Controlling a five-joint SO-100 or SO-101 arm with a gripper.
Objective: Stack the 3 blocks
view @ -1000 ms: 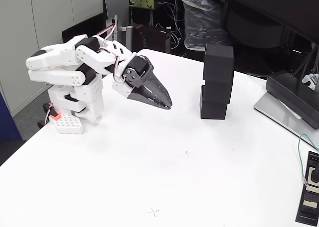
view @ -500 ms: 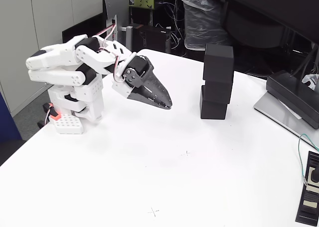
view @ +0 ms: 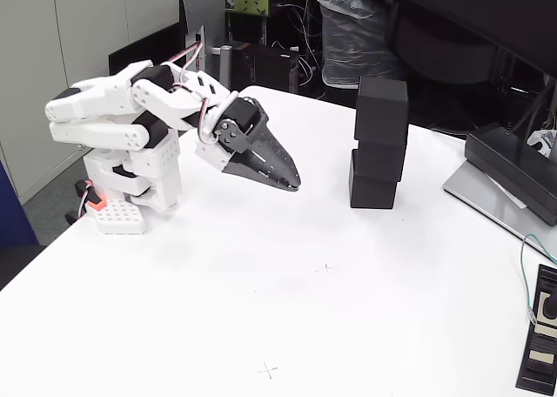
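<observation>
White tabletop [view: 287, 310] is being shown in the fixed view, with cluttered office shelving, cables and a grey plastic-wrapped bundle [view: 352, 31] being seen behind its far edge. No brand, label or writing is being made out clearly anywhere; small faint cross marks [view: 269, 370] are being seen on the surface toward its near edge, and a flat black device [view: 541, 340] with pale tags, too small to be read, is lying at the near right corner. A dark box-shaped unit [view: 513, 171] on a grey slab is being carried at the right edge. The three black blocks are being seen stacked as one column toward the far right part of the surface: the bottom block [view: 372, 184] is resting on the tabletop, the middle block [view: 379, 156] is sitting on it, and the top block [view: 382, 110] is sitting slightly skewed on the middle one. The white arm [view: 130, 118] is being held folded over its base [view: 122, 207] at the left edge, its upper links lying nearly level and its wrist being bent downward to the right. The gripper [view: 291, 181] is being held just above the surface, well apart from the stack, with its dark fingers [view: 265, 162] brought together to a point and nothing between them.
</observation>
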